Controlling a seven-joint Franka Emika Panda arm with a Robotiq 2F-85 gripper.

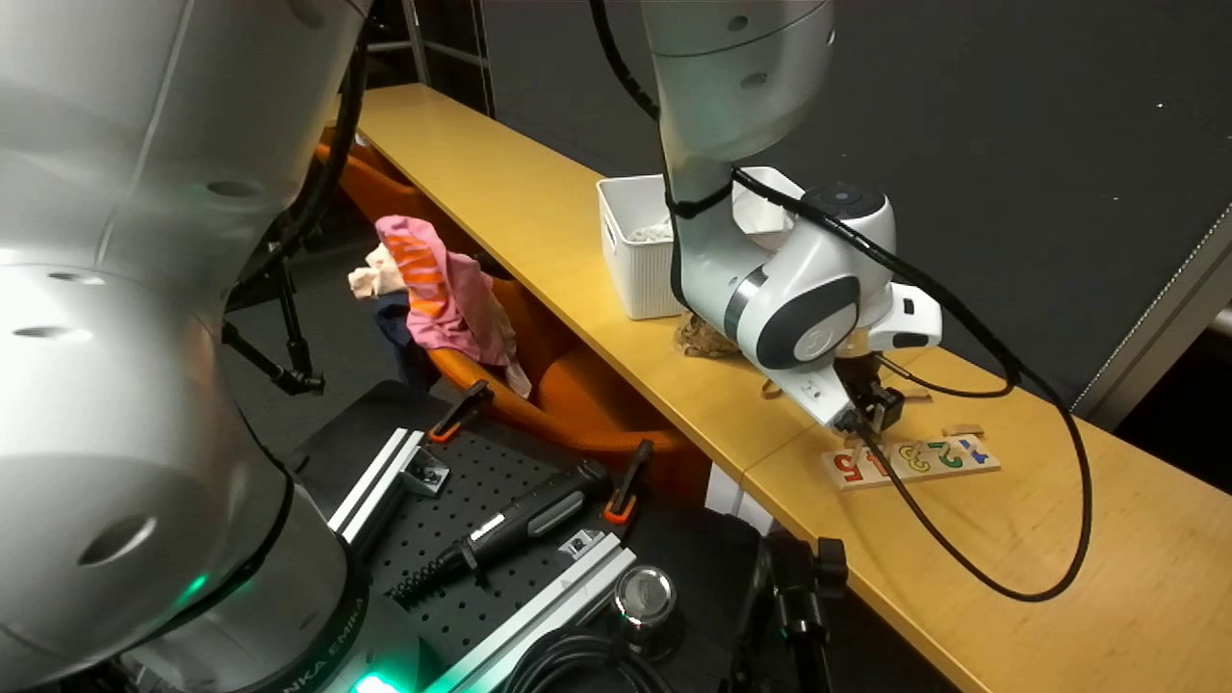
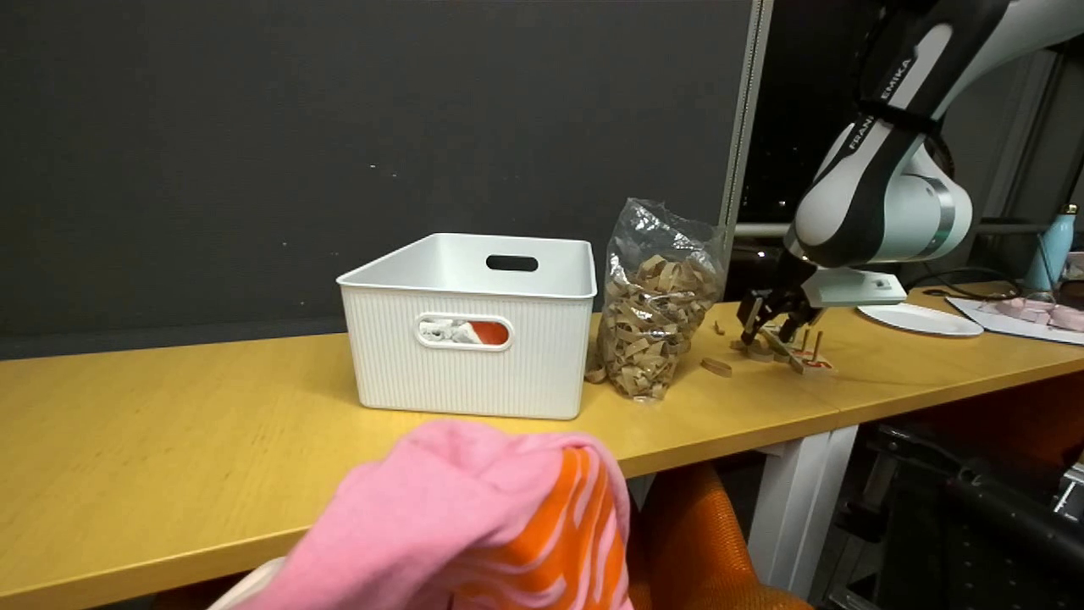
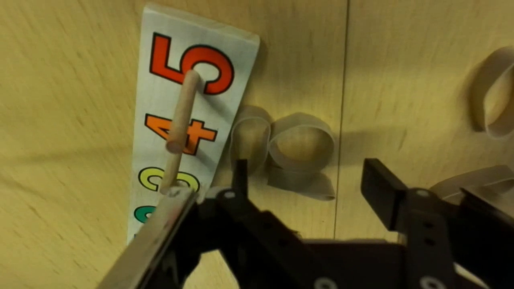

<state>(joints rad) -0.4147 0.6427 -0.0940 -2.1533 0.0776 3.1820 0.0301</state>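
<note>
My gripper [image 3: 307, 172] stands open, with nothing between its fingers in the wrist view. Just beyond the tips lie pale brown bands: a round loop [image 3: 303, 165], a narrower loop [image 3: 251, 111] behind the left fingertip, and a folded band [image 3: 301, 184]. A white board [image 3: 168, 96] with coloured numbers and upright wooden pegs [image 3: 182, 112] lies to the left. Close by the left finger is a blurred pale strip [image 3: 148, 245]; I cannot tell what it is. More bands [image 3: 482, 90] lie on the right. In an exterior view the gripper [image 2: 771, 332] is low over the table.
A clear bag of brown bands [image 2: 652, 339] stands beside a white bin [image 2: 381, 356]. Behind the arm is a white plate [image 2: 919, 320]. Pink cloth [image 1: 472, 298] hangs over an orange chair [image 1: 577, 395] at the table's edge. A black cable [image 1: 1088, 491] loops over the table.
</note>
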